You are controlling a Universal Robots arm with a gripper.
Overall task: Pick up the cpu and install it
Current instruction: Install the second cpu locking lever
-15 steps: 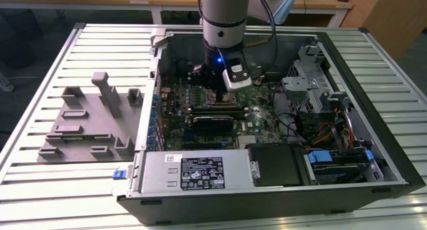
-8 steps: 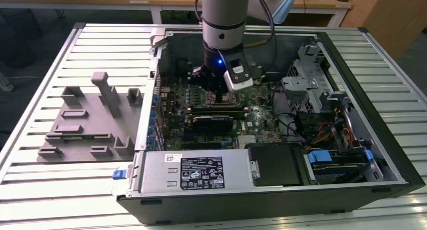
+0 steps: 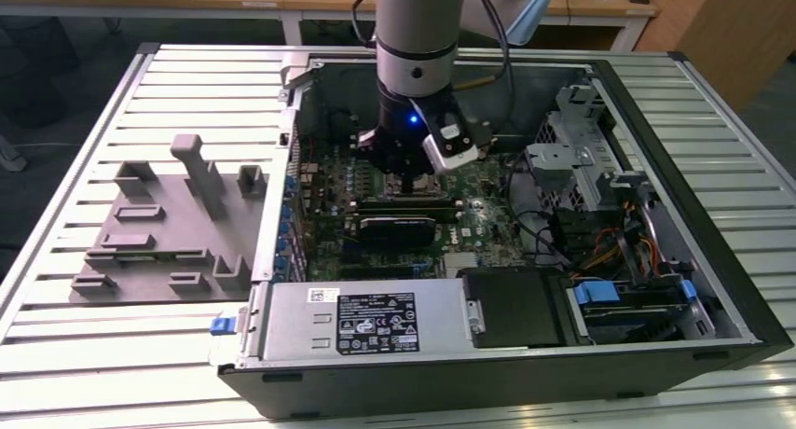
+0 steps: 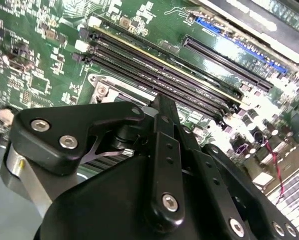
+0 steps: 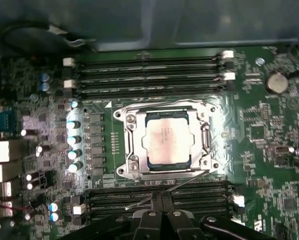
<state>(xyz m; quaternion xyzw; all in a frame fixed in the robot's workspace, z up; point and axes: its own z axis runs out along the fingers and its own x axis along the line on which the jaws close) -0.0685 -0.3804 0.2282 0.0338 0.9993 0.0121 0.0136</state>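
The light, stiff, fragile chip (image 5: 167,139) lies in its socket (image 5: 165,140), best held by its edges; the gripper is closed, holding nothing.

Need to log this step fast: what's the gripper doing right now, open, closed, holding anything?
Gripper: closed, nothing held; the cpu sits in its socket on the motherboard, apart from the fingertips.

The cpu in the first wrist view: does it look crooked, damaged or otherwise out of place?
Nothing stands out. The cpu lies flat and square inside the metal-framed socket, edges parallel to the frame, with no visible damage. The gripper is beside the socket, not touching it.
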